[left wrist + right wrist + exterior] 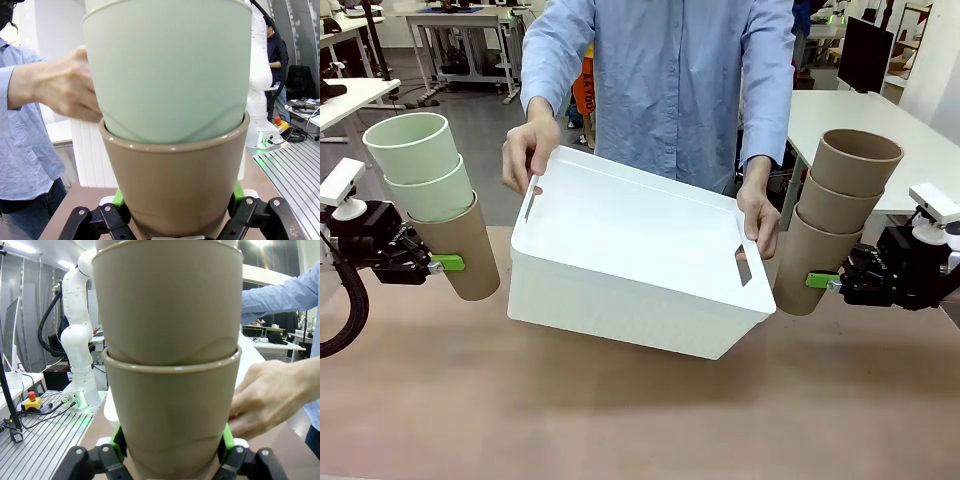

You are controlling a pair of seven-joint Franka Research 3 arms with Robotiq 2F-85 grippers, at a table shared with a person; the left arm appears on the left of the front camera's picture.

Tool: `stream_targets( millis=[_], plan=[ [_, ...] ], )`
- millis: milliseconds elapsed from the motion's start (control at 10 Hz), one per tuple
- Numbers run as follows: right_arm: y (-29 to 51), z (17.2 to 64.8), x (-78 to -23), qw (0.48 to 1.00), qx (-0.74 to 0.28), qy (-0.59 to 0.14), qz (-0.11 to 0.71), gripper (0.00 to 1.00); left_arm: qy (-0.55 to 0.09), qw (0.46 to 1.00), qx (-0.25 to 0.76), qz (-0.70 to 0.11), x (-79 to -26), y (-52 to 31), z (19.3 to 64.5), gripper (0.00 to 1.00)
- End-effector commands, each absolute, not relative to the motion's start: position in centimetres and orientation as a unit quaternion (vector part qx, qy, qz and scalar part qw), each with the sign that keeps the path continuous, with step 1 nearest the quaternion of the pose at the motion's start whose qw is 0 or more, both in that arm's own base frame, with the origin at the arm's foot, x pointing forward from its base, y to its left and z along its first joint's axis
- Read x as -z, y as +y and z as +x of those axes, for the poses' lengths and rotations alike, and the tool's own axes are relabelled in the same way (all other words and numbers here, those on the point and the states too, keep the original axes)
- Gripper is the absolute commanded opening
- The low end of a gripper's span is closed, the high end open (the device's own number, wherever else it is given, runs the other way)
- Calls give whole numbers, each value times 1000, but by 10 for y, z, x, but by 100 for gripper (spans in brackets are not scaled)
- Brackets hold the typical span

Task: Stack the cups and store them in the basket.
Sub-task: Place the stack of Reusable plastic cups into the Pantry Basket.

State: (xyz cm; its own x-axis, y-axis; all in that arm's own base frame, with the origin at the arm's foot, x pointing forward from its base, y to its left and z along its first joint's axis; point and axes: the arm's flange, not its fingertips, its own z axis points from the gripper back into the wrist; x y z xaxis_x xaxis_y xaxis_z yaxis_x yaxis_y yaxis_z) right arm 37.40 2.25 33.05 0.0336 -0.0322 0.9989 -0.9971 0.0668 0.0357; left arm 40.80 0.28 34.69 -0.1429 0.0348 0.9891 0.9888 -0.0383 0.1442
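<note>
Tan-based, mint-topped, one stack of three cups (430, 190) leans outward in the left tool (447, 263), clamped at its lowest cup; three tan cups (835, 225) lean likewise in the right tool (822, 281). The white basket (620, 310) lies between them, about equally near each, held tilted toward the robot by a person's hands (530, 150) over the surface (620, 420).

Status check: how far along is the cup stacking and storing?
Stacking looks done: the left gripper is shut on a tan cup with two mint cups nested in it, and the right gripper is shut on a stack of three tan cups. In hand: the person's hands hold the basket tilted between the arms. Left: both stacks are outside the basket and must go in.
</note>
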Motion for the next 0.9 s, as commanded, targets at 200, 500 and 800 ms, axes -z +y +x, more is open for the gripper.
stream_targets(
  millis=[200,500,800],
  plan=[
    [21,369,-344,519,-471,-510,498,85,-535,438,539,-481,-350,2,406,86],
    [22,340,-412,536,-480,-500,483,85,-535,438,539,-481,-350,2,406,86],
    [37,323,-482,584,-492,-471,442,85,-535,438,539,-481,-350,2,406,86]
  ],
)
